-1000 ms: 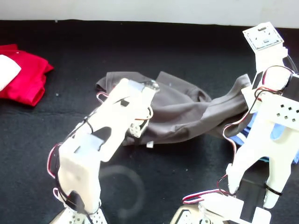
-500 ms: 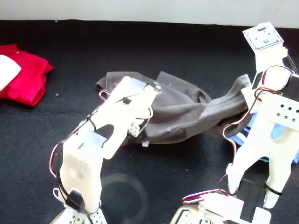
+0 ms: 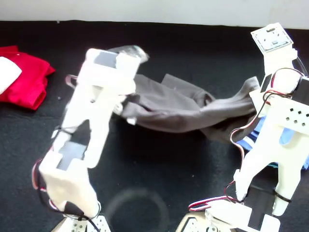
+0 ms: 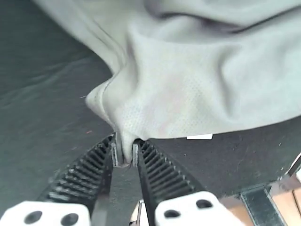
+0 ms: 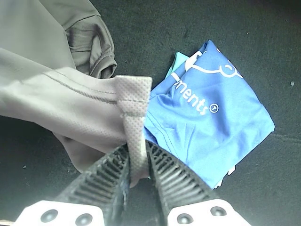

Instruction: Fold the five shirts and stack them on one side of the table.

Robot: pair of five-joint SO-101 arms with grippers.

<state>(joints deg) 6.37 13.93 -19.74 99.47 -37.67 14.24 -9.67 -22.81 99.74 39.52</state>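
Note:
A grey shirt (image 3: 183, 111) hangs stretched between my two arms above the black table. My left gripper (image 4: 124, 155) is shut on a bunched fold of the grey shirt (image 4: 188, 84), which it holds raised at the left. My right gripper (image 5: 137, 165) is shut on the grey shirt's hem (image 5: 134, 108) at the right side, close to a folded blue shirt (image 5: 211, 117). In the high view the blue shirt (image 3: 285, 137) lies partly hidden behind the right arm. A folded red shirt (image 3: 26, 79) rests at the far left, with a white shirt (image 3: 7, 72) on top of it.
The black tabletop (image 3: 169, 179) spreads bare in front of the hanging shirt. A pale wall runs along the far table edge (image 3: 145, 20). The right arm's white links (image 3: 280, 140) stand over the blue shirt at the right edge.
My left arm has lifted and swung back to the left, pulling the grey shirt up off the table and stretching it out. The right arm has kept still.

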